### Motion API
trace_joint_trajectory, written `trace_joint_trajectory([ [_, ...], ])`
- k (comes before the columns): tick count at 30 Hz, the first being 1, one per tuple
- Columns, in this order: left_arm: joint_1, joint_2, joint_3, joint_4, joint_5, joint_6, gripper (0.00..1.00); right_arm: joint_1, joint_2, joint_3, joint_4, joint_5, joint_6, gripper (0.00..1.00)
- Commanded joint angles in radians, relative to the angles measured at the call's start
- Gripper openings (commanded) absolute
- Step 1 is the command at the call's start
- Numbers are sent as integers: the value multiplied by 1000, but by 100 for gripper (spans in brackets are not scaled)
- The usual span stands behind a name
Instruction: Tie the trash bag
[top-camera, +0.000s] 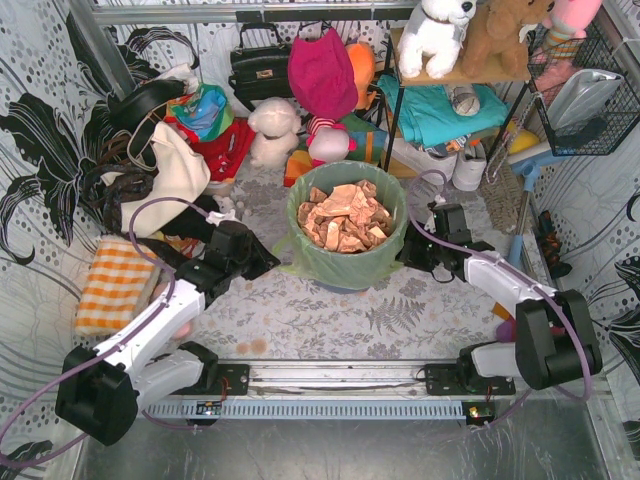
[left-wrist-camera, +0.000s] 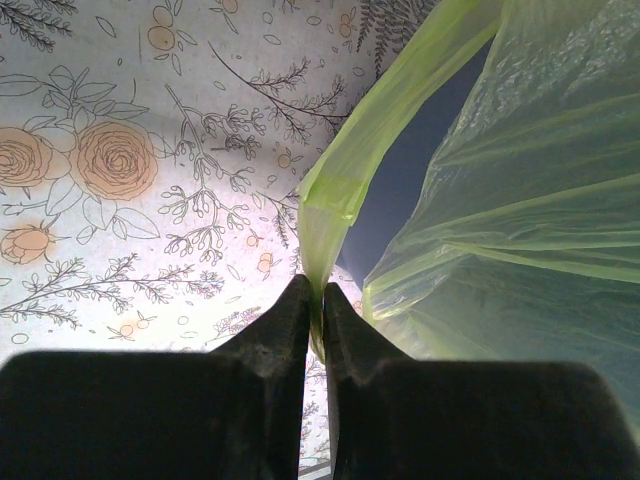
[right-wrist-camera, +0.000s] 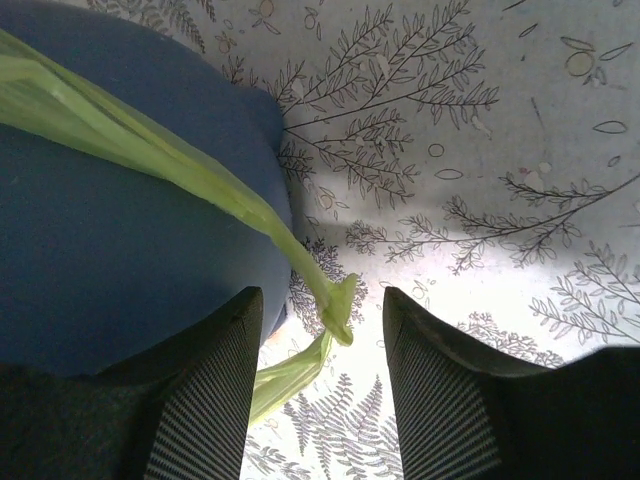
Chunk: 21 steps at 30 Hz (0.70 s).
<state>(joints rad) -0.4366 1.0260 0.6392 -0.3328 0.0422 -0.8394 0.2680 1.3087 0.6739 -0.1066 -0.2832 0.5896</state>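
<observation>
Trash bag (top-camera: 350, 262), thin translucent light-green film, lining a blue-grey round bin (top-camera: 345, 285) near the middle of the table (top-camera: 330, 320). Rim folded outward over the bin's edge, mouth wide open. Filled to the top with crumpled brown paper (top-camera: 345, 215).

Left gripper (top-camera: 268, 262) low against the bag's left side, right gripper (top-camera: 412, 252) low against its right side, 1 on each flank.

From the left wrist: 2 dark fingers (left-wrist-camera: 270, 340) almost pressed together, only a thin slit between the jaws. Folded strip of the bag's film running down into that slit. Clamped or lying loose there: cannot tell. Slack film billowing to the right, dark bin wall behind it.

From the right wrist: 2 ribbed fingers (right-wrist-camera: 215, 380) spread well apart. Twisted strip of green film stretched from the bin's side down into the gap, bent at its end, touching neither jaw. Beneath, pale cloth printed with ferns and roses.
</observation>
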Motion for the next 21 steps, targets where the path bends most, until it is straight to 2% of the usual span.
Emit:
trace_joint_trajectory([
  [1, 4, -6, -1, 46, 5, 18, 19, -3, 42, -37, 141, -75, 6, 51],
  [6, 4, -6, -7, 51, 5, 17, 16, -3, 101, -60, 210, -82, 28, 45],
  [11, 4, -49, -19, 43, -28, -1, 12, -3, 133, -86, 261, -78, 25, 34],
  [14, 4, -66, -20, 33, -36, 1, 11, -3, 121, -98, 242, -35, 22, 21],
  [17, 4, -71, -17, 17, -42, 9, 9, -3, 86, -102, 190, 23, 17, 0],
  [21, 5, -100, -6, -6, -44, 23, 4, -3, 18, -99, 142, 43, 6, 0],
])
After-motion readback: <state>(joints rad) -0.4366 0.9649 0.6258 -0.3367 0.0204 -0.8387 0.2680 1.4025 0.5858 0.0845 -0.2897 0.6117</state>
